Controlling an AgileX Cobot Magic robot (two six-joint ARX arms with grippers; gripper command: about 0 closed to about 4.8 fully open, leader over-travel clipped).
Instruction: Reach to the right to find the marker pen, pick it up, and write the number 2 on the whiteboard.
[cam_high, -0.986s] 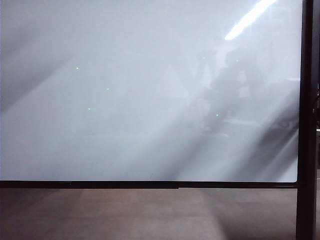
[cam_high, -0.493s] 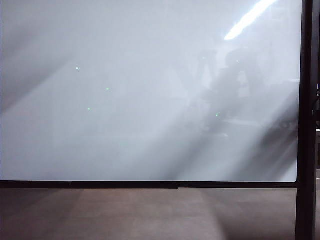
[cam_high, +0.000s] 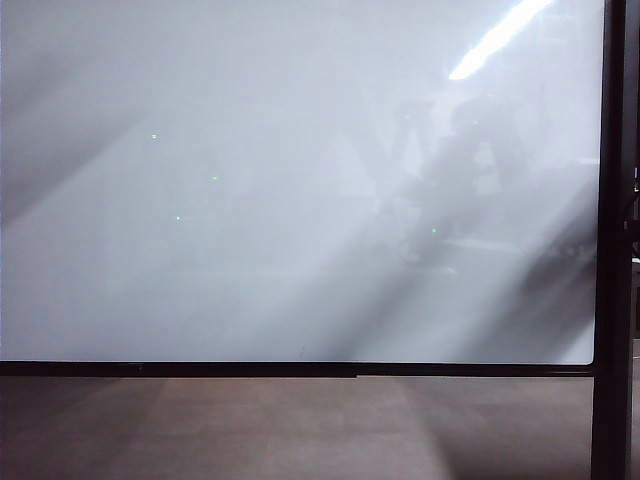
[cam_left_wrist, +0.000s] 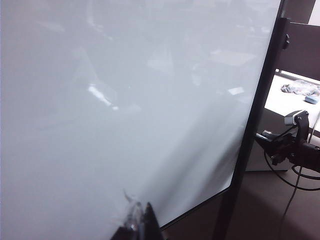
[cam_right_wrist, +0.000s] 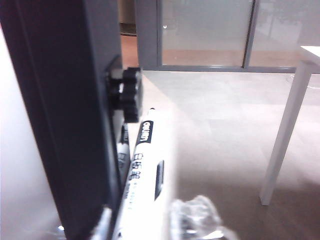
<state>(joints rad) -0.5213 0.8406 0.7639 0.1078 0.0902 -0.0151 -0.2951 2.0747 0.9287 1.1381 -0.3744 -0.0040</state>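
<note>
While the whiteboard (cam_high: 300, 180) is filling nearly the whole exterior view, neither arm is appearing there directly. Its glossy surface is carrying only faint reflections, a bright light streak (cam_high: 497, 38) and a few tiny green specks (cam_high: 214, 179); no ink strokes are showing on it.

Right gripper (cam_right_wrist: 150, 225): its pale fingertips (cam_right_wrist: 197, 220) are standing on either side of the marker pen (cam_right_wrist: 142, 175), which is lying between them, just beside the board's dark frame post (cam_right_wrist: 65, 110) and below a black knob (cam_right_wrist: 131, 94). The jaws are standing partly apart, and whether they are already clamping the pen cannot be told.

Left gripper (cam_left_wrist: 141, 222): only its tips are showing, close to the whiteboard's lower part, near the frame's corner. Its opening cannot be told from what is showing.
</note>
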